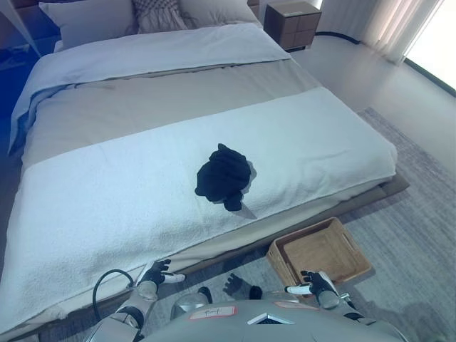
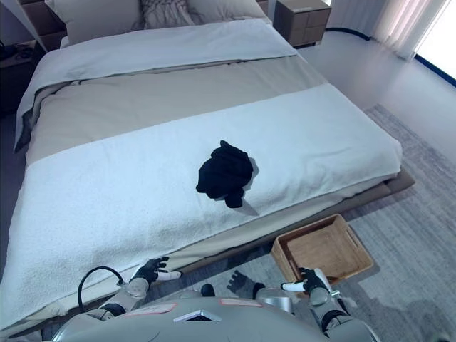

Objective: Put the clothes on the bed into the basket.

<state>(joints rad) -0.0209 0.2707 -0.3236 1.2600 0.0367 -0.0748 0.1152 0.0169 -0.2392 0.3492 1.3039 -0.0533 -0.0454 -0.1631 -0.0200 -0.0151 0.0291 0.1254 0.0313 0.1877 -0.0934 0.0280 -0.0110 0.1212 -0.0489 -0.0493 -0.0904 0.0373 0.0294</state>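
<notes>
While low at bed's (image 1: 107, 206) near edge, left hand (image 1: 155, 272) with fingers relaxed and spread, holding nothing. Black clothes (image 1: 224, 177) crumpled in one dark lump, mid of white blanket (image 1: 299, 135), well apart from both hands. Wicker basket (image 1: 280, 261) on carpet (image 1: 413, 214) beside bed, tilted. Right hand (image 1: 314, 282) just at basket's near rim, fingers loose and apart, gripping nothing.

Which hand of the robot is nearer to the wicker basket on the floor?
The right hand. It hangs at the near edge of the basket, over its rim. The left hand is far to the left, at the foot edge of the bed.
</notes>
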